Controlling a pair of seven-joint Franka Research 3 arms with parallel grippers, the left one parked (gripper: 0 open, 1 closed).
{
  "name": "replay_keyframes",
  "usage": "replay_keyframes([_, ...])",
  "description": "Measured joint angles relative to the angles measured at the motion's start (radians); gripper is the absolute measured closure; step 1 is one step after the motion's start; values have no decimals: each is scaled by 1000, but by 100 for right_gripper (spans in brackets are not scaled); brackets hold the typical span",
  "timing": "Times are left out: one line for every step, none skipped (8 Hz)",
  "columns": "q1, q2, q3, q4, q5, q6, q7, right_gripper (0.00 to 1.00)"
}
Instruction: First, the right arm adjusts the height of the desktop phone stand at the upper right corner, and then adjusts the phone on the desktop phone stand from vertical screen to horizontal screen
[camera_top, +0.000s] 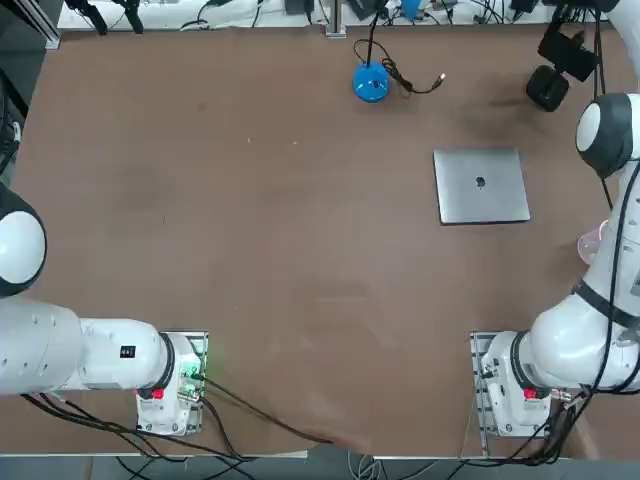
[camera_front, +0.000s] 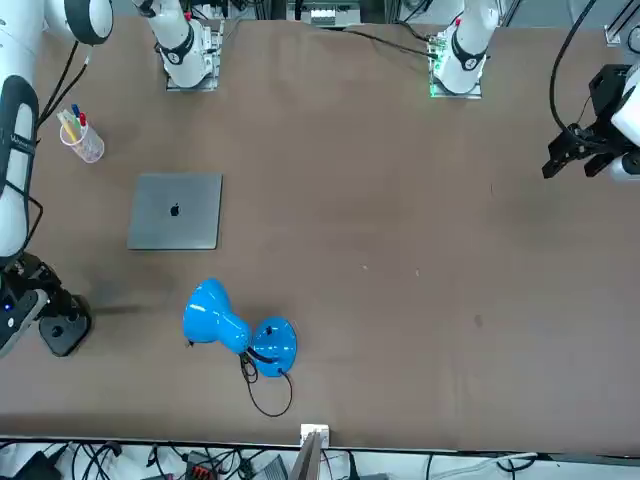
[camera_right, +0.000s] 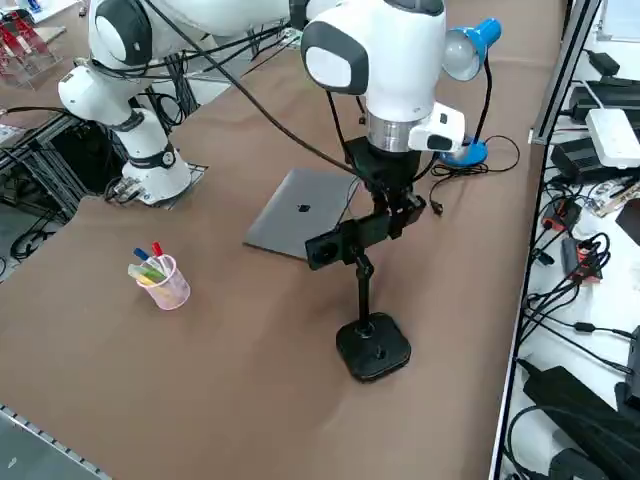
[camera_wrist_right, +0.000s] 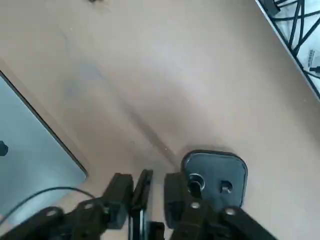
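My end effector (camera_right: 398, 218) hangs straight down over the top of the phone stand (camera_right: 372, 347), which stands in the far right corner of the worktop (camera_right: 200, 380), just beyond the grey laptop (camera_right: 300, 215). The phone (camera_right: 335, 243) sits in the clamp at the top of the thin pole, directly under me and touching nothing else.

In the right side view its long axis runs almost level, dipping slightly at the end nearer the laptop and rising toward the end that lies between my fingers. I judge that it is already in, or very close to, the horizontal position.

In the wrist view the phone (camera_wrist_right: 142, 197) shows edge-on as a thin dark strip between my two fingers (camera_wrist_right: 120, 192), with the stand's rounded base on the worktop below. The fingers stand apart. One lies close against the strip and the other shows a sliver of daylight, so I straddle the phone without clamping it.

What the next move depends on is that the phone lies between my fingers, its flat faces turned toward them. A sideways pull would drag it, so I judge that the clean way out is straight up, along the pole's line.

If the slight tilt needs correcting, the higher end is the one within my reach.
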Motion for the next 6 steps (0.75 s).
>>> replay_keyframes([2,-2,0,0,-1,0,0,31])
replay_keyframes([2,-5,0,0,-3,-2,1,13])
replay_keyframes([1,-11,-1,3,-4,-2,12,0])
replay_keyframes([1,-22,-2,6,-12,-3,31,0])
replay_keyframes([2,-39,-2,8,-20,-9,45,0])
replay_keyframes([4,-58,-2,10,-22,-21,74,0])
